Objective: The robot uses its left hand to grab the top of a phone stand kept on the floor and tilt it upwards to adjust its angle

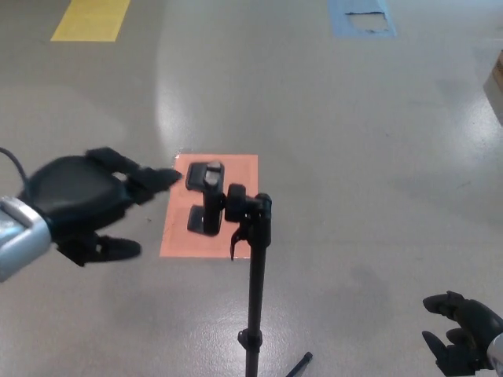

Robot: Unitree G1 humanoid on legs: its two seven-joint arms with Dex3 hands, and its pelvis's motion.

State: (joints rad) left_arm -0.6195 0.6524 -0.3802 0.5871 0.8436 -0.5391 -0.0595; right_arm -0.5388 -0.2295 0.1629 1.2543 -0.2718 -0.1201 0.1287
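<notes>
Floor (354, 141): grey and glossy, with an orange rectangle (244, 169) marked on it beyond the left robot hand, a yellow patch (90, 17) far ahead of that hand, and a blue patch (361, 16) far ahead to its right.
Phone stand (253, 290): a black pole standing upright on the floor, just to the right of the left robot hand; one foot of its base (301, 364) shows at the bottom edge.
Left robot hand (75, 200): it holds nothing, its fingers (157, 177) apart and stretched toward the stand's top, the nearest tip just short of the clamp; the outline is blurred, so whether a tip touches the clamp cannot be told for certain, though a gap appears to show.
Right robot hand (460, 330): low and well away from the stand, on the far side of the pole from the left robot hand; only part of it shows, fingers loosely curled and apart, holding nothing.
Clamp head (204, 196): the top of the phone stand, directly in front of the left fingertips, carried on a knobbed joint (247, 208) at the pole's top; its face stands near upright, with no phone in it.
Progress: judging by the raised clamp and the empty left robot hand, the upward tilt looks largely made.
Left to do: probably only to clear the left robot hand from the stand, or to grasp again if more angle is wanted.
</notes>
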